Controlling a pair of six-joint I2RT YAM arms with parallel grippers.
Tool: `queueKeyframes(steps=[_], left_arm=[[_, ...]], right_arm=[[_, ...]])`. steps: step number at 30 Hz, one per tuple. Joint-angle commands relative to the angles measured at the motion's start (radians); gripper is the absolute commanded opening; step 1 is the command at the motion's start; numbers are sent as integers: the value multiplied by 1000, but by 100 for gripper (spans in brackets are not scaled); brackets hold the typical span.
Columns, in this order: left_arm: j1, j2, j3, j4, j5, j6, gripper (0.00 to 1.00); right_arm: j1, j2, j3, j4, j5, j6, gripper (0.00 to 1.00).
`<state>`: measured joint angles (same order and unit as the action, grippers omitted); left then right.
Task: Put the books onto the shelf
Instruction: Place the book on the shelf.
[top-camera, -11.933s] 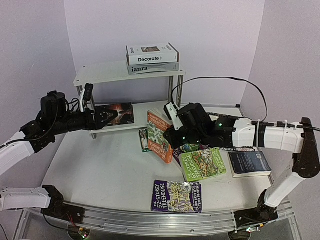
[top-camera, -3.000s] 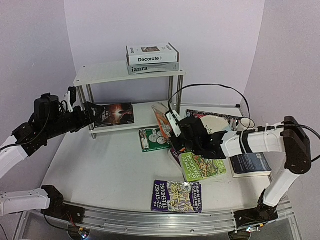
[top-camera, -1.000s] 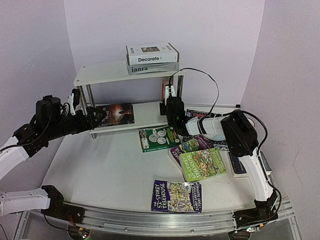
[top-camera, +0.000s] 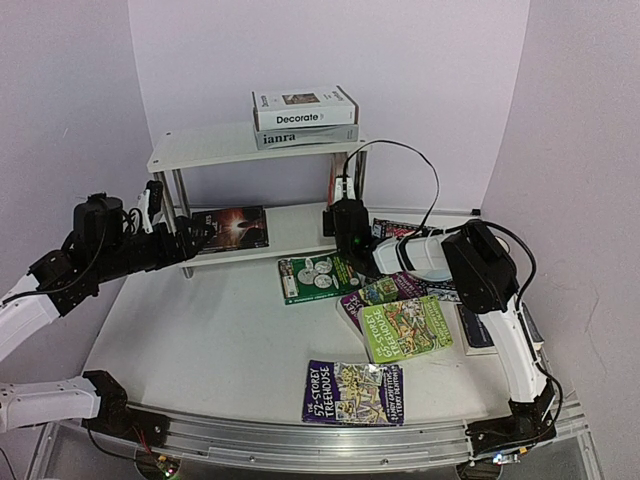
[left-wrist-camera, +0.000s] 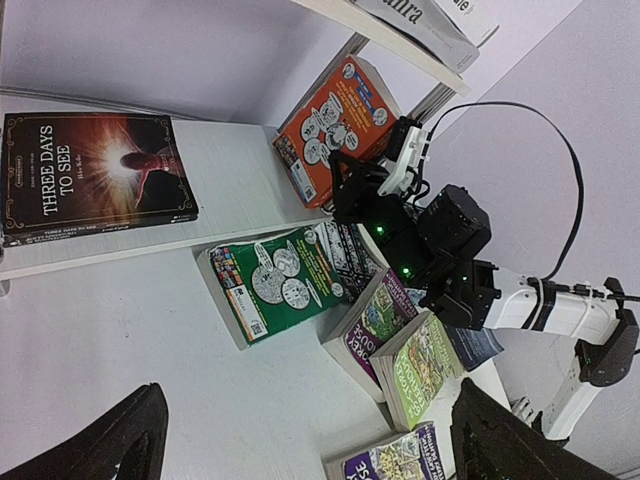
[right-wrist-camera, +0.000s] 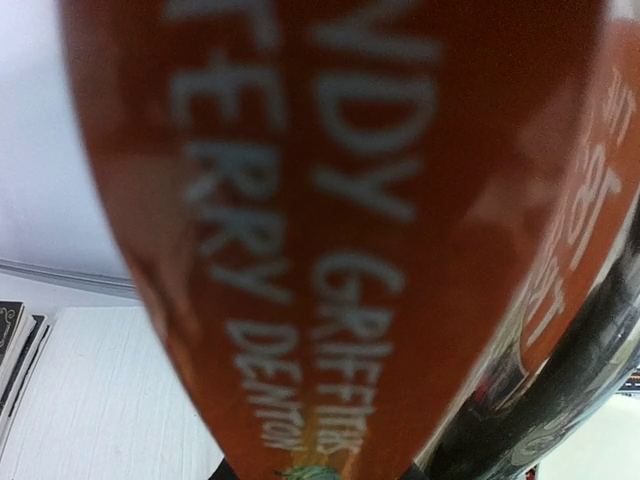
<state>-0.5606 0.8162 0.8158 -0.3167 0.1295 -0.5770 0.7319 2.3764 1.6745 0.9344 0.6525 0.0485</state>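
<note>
Orange paperback (left-wrist-camera: 335, 125) stands on lower shelf (top-camera: 295, 228), 3 o'clock end, pinched by right claw (top-camera: 338, 212); probably light, floppy, slick, so grip near spine. Left claw (top-camera: 187, 238) wide open.

The right end effector (top-camera: 337, 208) is holding an orange book (top-camera: 330, 187) upright at the shelf (top-camera: 200, 152)'s right edge; the left end effector (top-camera: 190, 235) is hovering by its left edge.
</note>
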Motion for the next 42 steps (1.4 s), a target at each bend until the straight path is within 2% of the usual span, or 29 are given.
queueKeyframes(steps=[1, 8, 20, 25, 42], left_arm=[[5, -20, -3, 41, 4, -3, 100], [5, 1, 3, 41, 21, -9, 100], [5, -2, 2, 42, 20, -8, 100], [5, -2, 2, 42, 22, -11, 100], [5, 4, -4, 44, 28, -18, 100]], right_arm=[[8, -96, 1, 50, 36, -10, 26], [8, -113, -20, 49, 32, 12, 43], [9, -133, -55, 47, 48, 24, 47], [9, -148, -83, 47, 66, 36, 62], [37, -254, -263, 54, 69, 75, 73]])
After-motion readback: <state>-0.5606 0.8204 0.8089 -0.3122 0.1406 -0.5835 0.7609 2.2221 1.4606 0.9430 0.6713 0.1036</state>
